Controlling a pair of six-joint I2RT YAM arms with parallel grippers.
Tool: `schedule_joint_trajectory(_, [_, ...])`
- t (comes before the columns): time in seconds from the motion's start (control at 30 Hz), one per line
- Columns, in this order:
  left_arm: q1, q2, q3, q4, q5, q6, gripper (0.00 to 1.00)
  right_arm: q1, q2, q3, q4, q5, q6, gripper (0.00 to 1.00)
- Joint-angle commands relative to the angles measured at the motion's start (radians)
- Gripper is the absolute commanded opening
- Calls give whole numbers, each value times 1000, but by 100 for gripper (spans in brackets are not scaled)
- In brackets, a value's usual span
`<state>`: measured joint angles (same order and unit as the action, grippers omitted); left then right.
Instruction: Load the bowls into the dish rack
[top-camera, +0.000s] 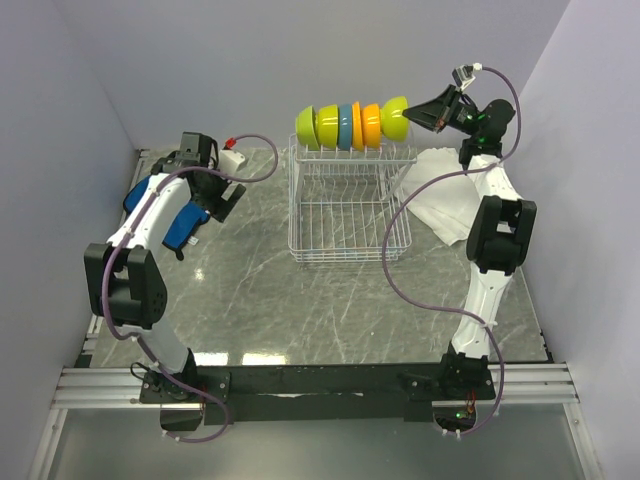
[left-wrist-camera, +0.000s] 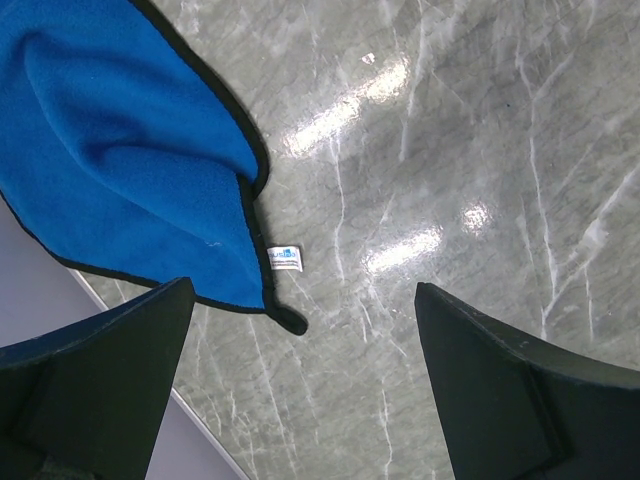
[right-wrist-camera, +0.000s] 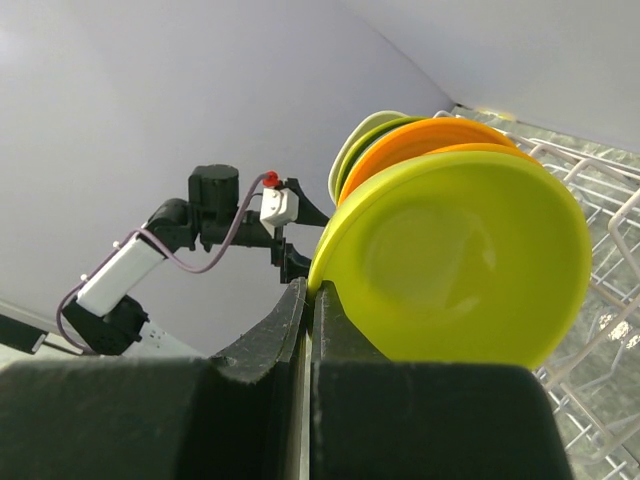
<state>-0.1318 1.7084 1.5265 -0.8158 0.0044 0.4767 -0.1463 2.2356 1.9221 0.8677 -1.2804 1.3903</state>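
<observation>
Several bowls stand on edge in a row in the raised slots of the white wire dish rack (top-camera: 345, 215): lime green (top-camera: 307, 125), lime green (top-camera: 327, 125), light blue (top-camera: 347, 125), orange (top-camera: 370, 124), orange and lime green (top-camera: 393, 118) at the right end. My right gripper (top-camera: 412, 112) is shut on the rim of that right-end green bowl (right-wrist-camera: 455, 260), with the orange bowls (right-wrist-camera: 420, 140) behind it. My left gripper (top-camera: 222, 200) is open and empty over the table, next to a blue cloth (left-wrist-camera: 110, 170).
A white cloth (top-camera: 445, 195) lies right of the rack under my right arm. The blue cloth (top-camera: 180, 215) lies at the table's left edge. Grey walls enclose the table at the back and sides.
</observation>
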Motion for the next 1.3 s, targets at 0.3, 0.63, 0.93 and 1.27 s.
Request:
schedule_joint_trajectory(0.3, [-29,22,58,17,-1,-6,99,-2,16,3,54,1,-4,0])
schedule_joint_trajectory(0.63, [-32,16,46,3,-41,-6,99,-15,55,-23,117,-7,25,0])
schedule_joint_trajectory(0.93, [-35,42,70,6,-40,-12,99,-19,45,-38,174,-26,47,21])
schedule_joint_trajectory(1.27, [-32,51,87,27,-14,-27,99,-36,-19,-57,128,-37,15,100])
